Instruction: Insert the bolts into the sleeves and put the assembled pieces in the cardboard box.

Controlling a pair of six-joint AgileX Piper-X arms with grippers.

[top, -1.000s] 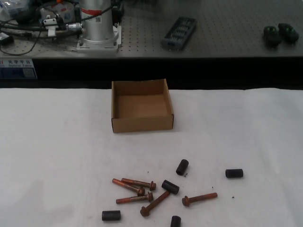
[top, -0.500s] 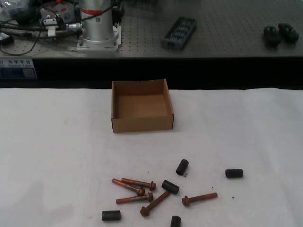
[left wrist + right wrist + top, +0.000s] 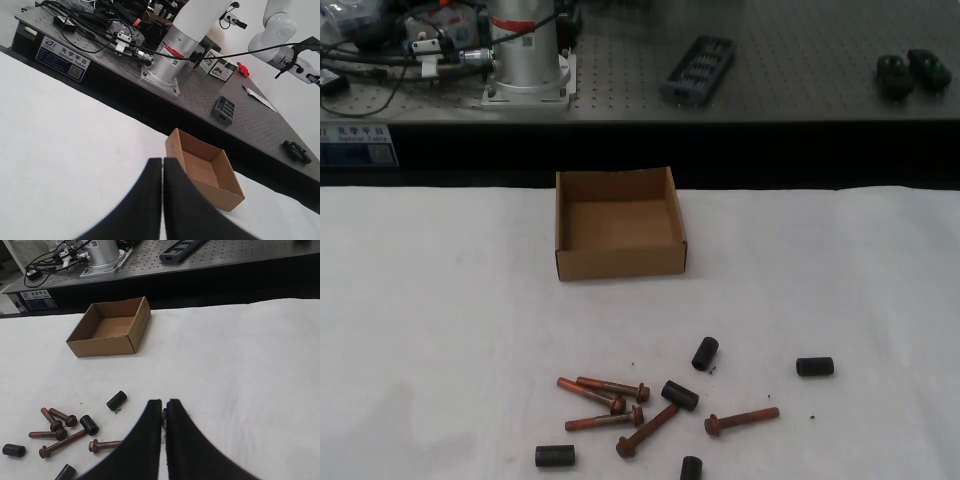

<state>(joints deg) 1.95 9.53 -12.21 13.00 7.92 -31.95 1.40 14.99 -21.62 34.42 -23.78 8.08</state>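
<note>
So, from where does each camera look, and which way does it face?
High view: above and behind, facing forward and down on the bench, box, bolts, sleeves.
Left wrist view: on the left arm, low, facing the box and grey table beyond; its shut left claw in front.
Right wrist view: on the right arm, facing box, bolts, sleeves; its shut right claw in front.
Shared: all three show the box.

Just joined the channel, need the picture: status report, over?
Left gripper shut, empty; right gripper shut, empty. Bolts and sleeves loose on the white sheet, none joined. Cardboard box empty, nothing blocking it.
</note>
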